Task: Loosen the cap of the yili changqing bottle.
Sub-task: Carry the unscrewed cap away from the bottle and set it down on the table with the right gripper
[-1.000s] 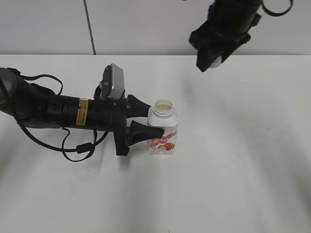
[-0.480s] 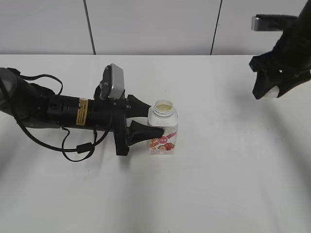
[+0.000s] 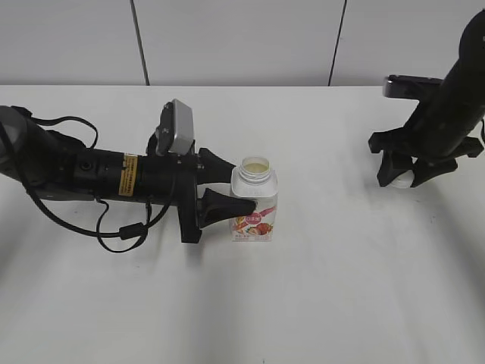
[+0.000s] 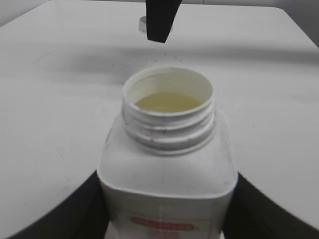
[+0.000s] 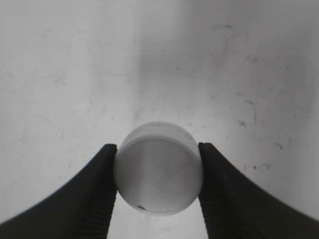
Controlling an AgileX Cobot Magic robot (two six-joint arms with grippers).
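Observation:
The yili changqing bottle [image 3: 255, 201] stands upright near the table's middle, its neck open and pale liquid visible inside [image 4: 168, 102]. My left gripper [image 3: 231, 191] is shut on the bottle's body, one finger on each side [image 4: 167, 209]. The white cap [image 5: 158, 168] is off the bottle and held between the fingers of my right gripper [image 5: 158, 172]. In the exterior view my right gripper [image 3: 400, 179] is low over the table at the right, with the cap [image 3: 403, 180] showing at its tip. The cap also shows in the left wrist view [image 4: 142, 23] behind a dark finger.
The white table [image 3: 318, 288] stretches around the bottle. A grey panelled wall [image 3: 235, 38] runs along the far edge. My left arm with its cables [image 3: 91, 178] lies across the table's left side.
My right gripper has carried the cap from high above the bottle to the right and down, close to the table surface. The left gripper and bottle have not moved.

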